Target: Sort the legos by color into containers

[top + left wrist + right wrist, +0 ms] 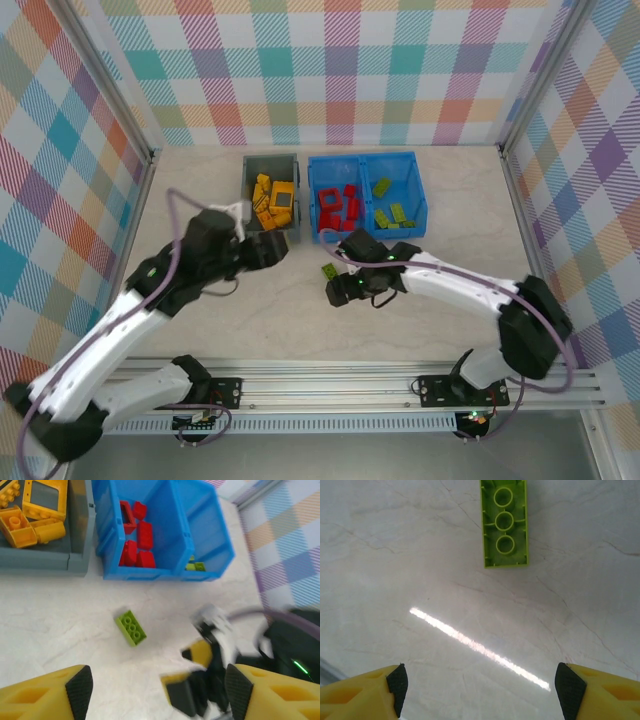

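Observation:
One lime green brick [328, 271] lies alone on the table in front of the blue bin [368, 160]. In the right wrist view the brick [504, 525] shows its hollow underside, ahead of my open right gripper [481, 690], whose jaws hold nothing. The right gripper [334, 291] hovers just near of the brick. My left gripper [285, 248] is open and empty by the grey bin [250, 170] of yellow legos [272, 198]. From the left wrist the brick [130, 627] lies ahead of the left gripper [157, 700]. Red legos [338, 208] fill the blue bin's left compartment, green legos [392, 212] the right.
The blurred right gripper [200, 680] sits low right in the left wrist view, close to my left fingers [239, 692]. Plaid walls enclose the table on three sides. Bare table lies to the left and right of the arms.

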Controlling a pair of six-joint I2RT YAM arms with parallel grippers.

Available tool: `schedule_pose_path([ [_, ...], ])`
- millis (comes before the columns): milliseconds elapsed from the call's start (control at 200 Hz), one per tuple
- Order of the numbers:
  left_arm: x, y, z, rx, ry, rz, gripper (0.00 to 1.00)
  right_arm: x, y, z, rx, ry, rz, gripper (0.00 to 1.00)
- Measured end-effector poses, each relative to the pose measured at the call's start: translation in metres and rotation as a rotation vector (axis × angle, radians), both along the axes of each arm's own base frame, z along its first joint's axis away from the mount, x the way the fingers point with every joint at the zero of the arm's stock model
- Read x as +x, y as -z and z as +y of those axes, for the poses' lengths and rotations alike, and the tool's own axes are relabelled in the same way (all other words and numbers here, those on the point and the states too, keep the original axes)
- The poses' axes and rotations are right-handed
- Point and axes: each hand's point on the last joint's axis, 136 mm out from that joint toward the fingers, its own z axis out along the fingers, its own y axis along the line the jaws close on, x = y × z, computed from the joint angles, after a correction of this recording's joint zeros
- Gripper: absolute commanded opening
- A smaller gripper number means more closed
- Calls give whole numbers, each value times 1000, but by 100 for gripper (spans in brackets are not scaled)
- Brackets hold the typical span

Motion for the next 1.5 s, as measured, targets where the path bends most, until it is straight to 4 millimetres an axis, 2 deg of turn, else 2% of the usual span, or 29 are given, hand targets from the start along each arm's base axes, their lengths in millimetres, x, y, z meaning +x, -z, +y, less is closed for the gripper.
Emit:
schedule_pose_path([
  [130,-44,7,28,-48,38,-40,76,16,27,10,-83,-24,-1,80],
  [280,-69,16,48,-76,36,-69,76,39,45,24,-143,-43,-22,72],
  [480,-76,22,54,-83,29,-61,76,58,70,33,-213,-53,-30,50],
  [665,-78,28,56,-67,28,-41,77,67,66,38,-206,-46,-58,30],
  [790,-77,30,55,-60,26,-34,78,68,62,39,-194,-33,-68,27],
  [855,-75,32,53,-50,28,-18,78,66,52,34,-185,-25,-83,27],
  [890,-72,34,50,-42,31,-4,78,64,42,29,-179,-16,-95,28],
  [950,-66,37,43,-23,38,28,78,63,12,19,-146,7,-131,29],
  [1055,-49,33,24,-3,55,71,78,72,-61,-7,-29,93,-235,29],
  [1130,-33,25,7,-8,70,82,77,93,-108,-46,47,213,-310,29],
  [1200,-18,18,-8,-19,82,80,76,115,-130,-85,61,332,-347,29],
  [1245,-9,14,-19,-18,89,82,76,130,-132,-107,46,398,-343,29],
  [1315,4,5,-37,-7,107,68,76,152,-124,-124,10,458,-309,28],
  [1500,22,-37,-113,81,200,-81,75,213,-77,-130,-85,526,-193,29],
])
